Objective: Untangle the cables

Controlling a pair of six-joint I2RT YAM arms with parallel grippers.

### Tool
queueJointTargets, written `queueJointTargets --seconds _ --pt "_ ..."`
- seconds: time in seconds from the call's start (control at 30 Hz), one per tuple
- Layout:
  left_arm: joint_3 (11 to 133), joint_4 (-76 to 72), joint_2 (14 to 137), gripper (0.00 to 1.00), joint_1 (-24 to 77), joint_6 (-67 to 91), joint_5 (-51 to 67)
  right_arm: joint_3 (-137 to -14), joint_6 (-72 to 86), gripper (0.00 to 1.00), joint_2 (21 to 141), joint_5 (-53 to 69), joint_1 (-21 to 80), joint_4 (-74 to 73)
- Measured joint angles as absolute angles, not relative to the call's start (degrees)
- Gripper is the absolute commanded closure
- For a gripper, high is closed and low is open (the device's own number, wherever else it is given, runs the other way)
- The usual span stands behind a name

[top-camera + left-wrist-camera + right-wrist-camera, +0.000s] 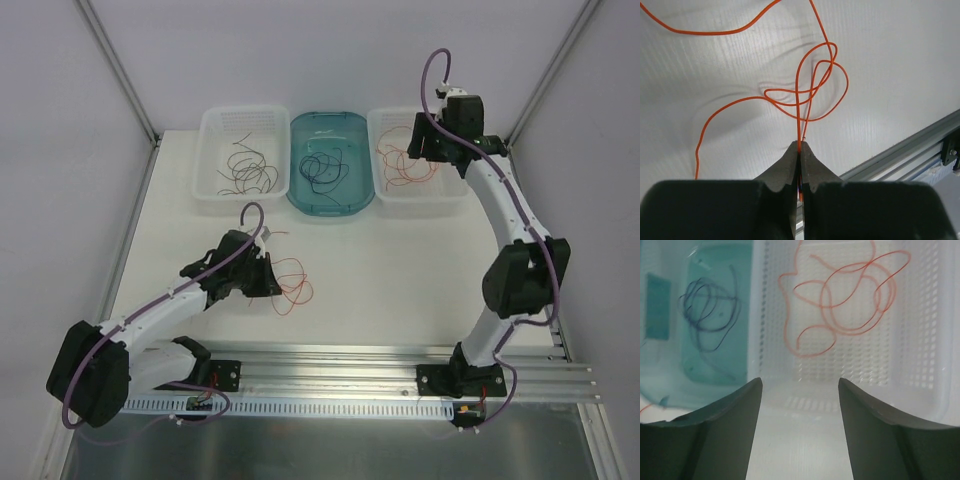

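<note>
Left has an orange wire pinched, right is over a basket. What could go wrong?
The left gripper is shut on an orange cable whose loops cross in a tangle just beyond the tips; pulling may tighten it instead of freeing it. The right gripper hangs open over the white basket; dipping lower could snag the red-orange cables inside.

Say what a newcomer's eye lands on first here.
The left fingers are pinched shut on a looped orange wire trailing onto the white table, centre-left. At the far edge three bins stand in a row, sorted by colour: dark wires in the left white basket, blue-black wires in the teal bin, red-orange wires in the right white basket, over which the right fingers hang open.
</note>
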State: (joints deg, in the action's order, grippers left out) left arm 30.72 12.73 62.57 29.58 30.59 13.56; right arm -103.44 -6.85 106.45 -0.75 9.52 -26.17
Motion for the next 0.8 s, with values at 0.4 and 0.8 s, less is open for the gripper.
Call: queueJointTargets --seconds 0.4,0.8 --pt "30.74 12.23 55.16 1.0 29.69 29.98 17.61 -68.01 4.4 0.32 82.32 20.95 27.27 -17.28" --pt "30.74 12.23 51.68 1.0 29.69 29.93 21.04 -60.86 17.41 0.32 93.97 23.49 41.91 0.43"
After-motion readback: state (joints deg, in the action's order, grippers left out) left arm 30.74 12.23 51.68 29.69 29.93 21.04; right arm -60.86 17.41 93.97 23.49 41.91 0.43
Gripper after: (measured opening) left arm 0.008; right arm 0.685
